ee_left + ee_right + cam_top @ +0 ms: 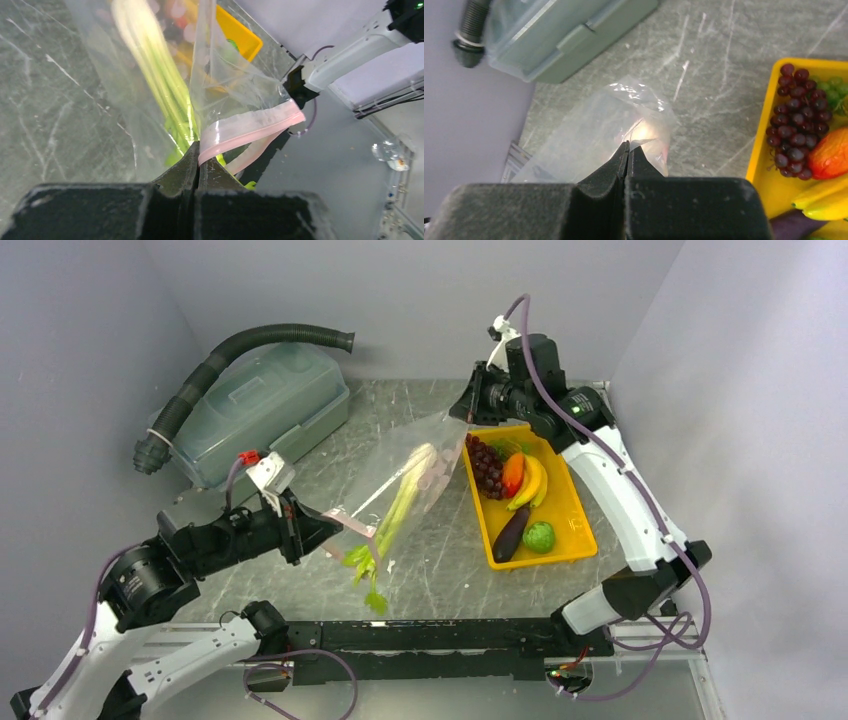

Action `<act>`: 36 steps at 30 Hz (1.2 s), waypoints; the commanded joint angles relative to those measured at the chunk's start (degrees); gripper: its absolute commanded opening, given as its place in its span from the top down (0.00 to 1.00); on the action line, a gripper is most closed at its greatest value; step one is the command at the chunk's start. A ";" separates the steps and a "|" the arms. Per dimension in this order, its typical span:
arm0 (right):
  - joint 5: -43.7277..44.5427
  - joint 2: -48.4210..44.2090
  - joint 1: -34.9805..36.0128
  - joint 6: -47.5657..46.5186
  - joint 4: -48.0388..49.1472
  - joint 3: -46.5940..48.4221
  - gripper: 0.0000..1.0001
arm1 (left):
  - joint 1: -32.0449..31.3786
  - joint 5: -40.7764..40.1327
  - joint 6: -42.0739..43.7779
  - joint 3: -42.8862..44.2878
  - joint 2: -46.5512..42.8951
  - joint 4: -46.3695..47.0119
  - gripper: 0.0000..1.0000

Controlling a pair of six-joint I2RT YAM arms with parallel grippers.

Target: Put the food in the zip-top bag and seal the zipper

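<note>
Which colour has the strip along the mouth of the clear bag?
Pale pink. The zipper strip shows best in the left wrist view.

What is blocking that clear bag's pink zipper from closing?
The celery: it lies through the mouth of the bag, leafy end sticking out past the zipper, beside the left gripper pinching that strip.
</note>
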 commanded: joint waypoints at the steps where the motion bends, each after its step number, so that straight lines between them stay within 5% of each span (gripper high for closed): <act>1: 0.62 5.01 -2.08 -2.32 -0.55 -4.87 1.00 | -0.19 8.56 -6.97 1.37 0.97 3.88 1.00; 5: -2.43 7.72 -2.09 -3.20 1.35 -12.05 1.00 | -0.14 15.07 -9.43 6.37 2.69 6.41 1.00; 12: -2.55 9.04 -2.38 -5.19 1.33 -18.53 1.00 | -0.31 -0.08 -12.39 12.97 1.60 3.27 1.00; 21: -3.51 11.56 -0.91 -6.96 -0.39 -24.42 1.00 | -0.32 3.76 -18.27 14.44 8.27 0.91 1.00; 26: -2.32 11.66 2.62 -5.72 2.17 -29.36 1.00 | -0.31 9.68 -17.15 24.60 13.75 3.63 1.00; 31: -4.42 12.38 2.62 -4.47 4.87 -30.62 1.00 | -0.31 8.53 -11.92 44.00 23.73 -2.60 1.00; 36: -5.84 13.55 3.94 -4.57 4.59 -28.18 1.00 | -0.32 8.39 -13.80 43.84 29.30 -0.88 1.00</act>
